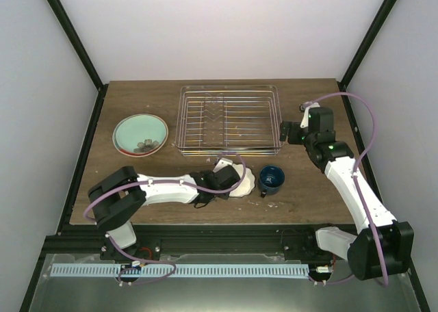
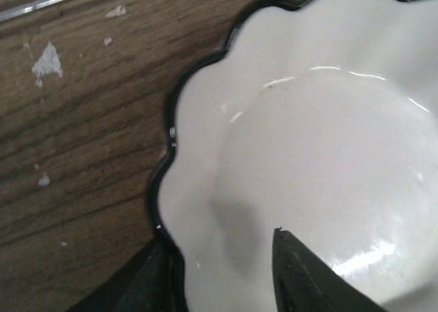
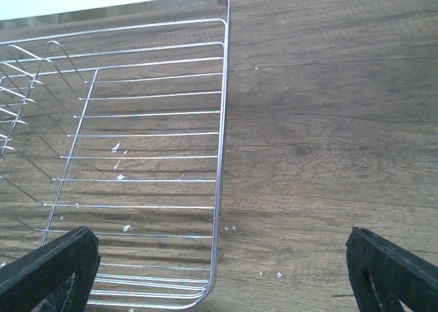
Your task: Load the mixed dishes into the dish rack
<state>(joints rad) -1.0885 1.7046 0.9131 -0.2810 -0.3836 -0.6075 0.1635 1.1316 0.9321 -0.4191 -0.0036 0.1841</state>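
Observation:
The small white scalloped dish (image 1: 243,183) (image 2: 321,161), dark-edged, lies flat on the table in front of the dish rack (image 1: 229,88) (image 3: 220,154). My left gripper (image 1: 231,178) (image 2: 222,257) stands astride its near-left rim, partly closed: one finger (image 2: 147,284) is against the outside of the rim, and the other (image 2: 301,278) is over the inside, with white wall showing between them. My right gripper (image 1: 286,131) (image 3: 219,257) hangs wide open over the rack's right end, holding nothing. The dark blue mug (image 1: 271,178) stands just right of the dish. The wire rack holds no dishes.
A pale-green, red-rimmed plate (image 1: 137,128) lies at the table's left, with small dark bits on its near side. White flecks dot the wood. Black frame posts run along both sides, and the arm bases sit at the near edge.

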